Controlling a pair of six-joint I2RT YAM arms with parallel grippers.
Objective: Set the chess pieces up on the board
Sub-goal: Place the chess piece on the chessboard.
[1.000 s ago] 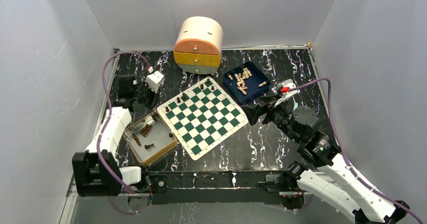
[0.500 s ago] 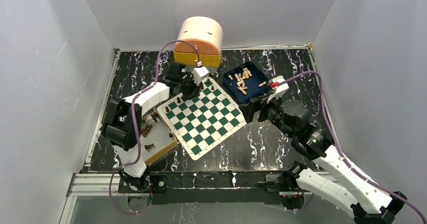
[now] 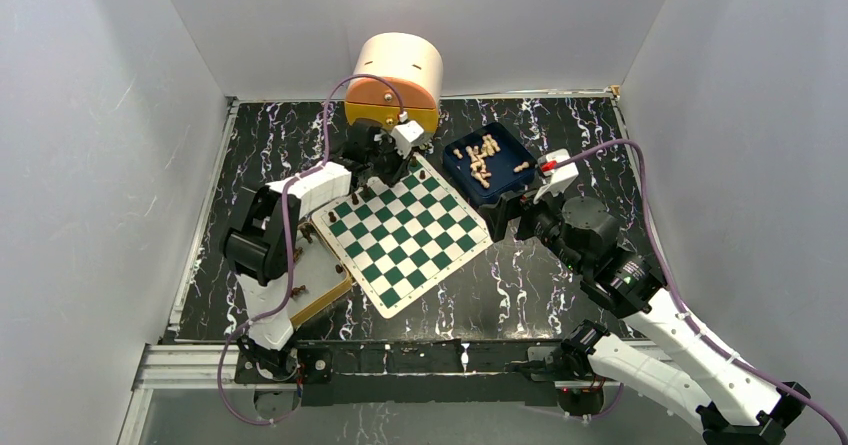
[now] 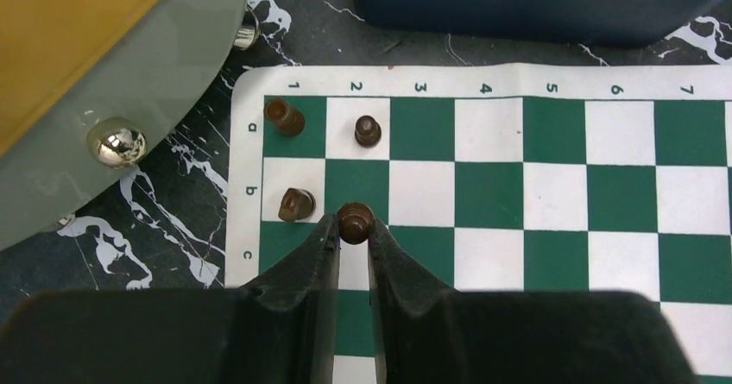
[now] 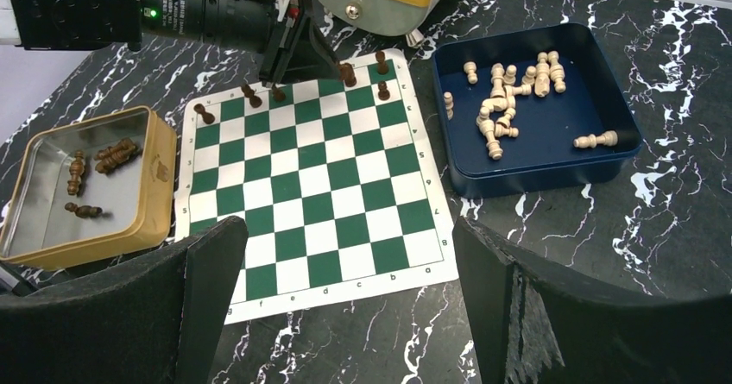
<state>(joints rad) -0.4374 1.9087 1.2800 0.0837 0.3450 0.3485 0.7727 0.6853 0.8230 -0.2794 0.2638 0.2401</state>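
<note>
- Clearance around my left gripper: the white border of the board runs just left of my fingers and again ahead of them, past row a. The two runs meet at a corner ahead and to the left.
- Round drawer cabinet: ahead and to the left. Its grey base and a chrome knob sit near that corner, apart from the border.
- Blue tray: its wall crosses ahead of me, just past the board's edge.
- Open room: to the right of my fingers, the squares from column 3 onward are bare.
- Three dark chess pieces stand ahead of my fingertips, on a1, a2 and b1. The b1 one is just beside my left finger.
- Left gripper state: jaws drawn close together, pinching the round head of the held piece over the line between b2 and c2. Whether its base touches the board, I cannot tell.
- Left arm pose: stretched from its base to the board's far corner, with the wrist angled down.
- Right gripper state: jaws spread wide with nothing between them.
- It is raised above the table. The board lies ahead and below, and the blue tray with its pale pieces is ahead to the right. The tan-rimmed tin with loose dark pieces is ahead to the left.
- Right arm pose: bent at the elbow, with the gripper off the board's right corner, near the tray.
</note>
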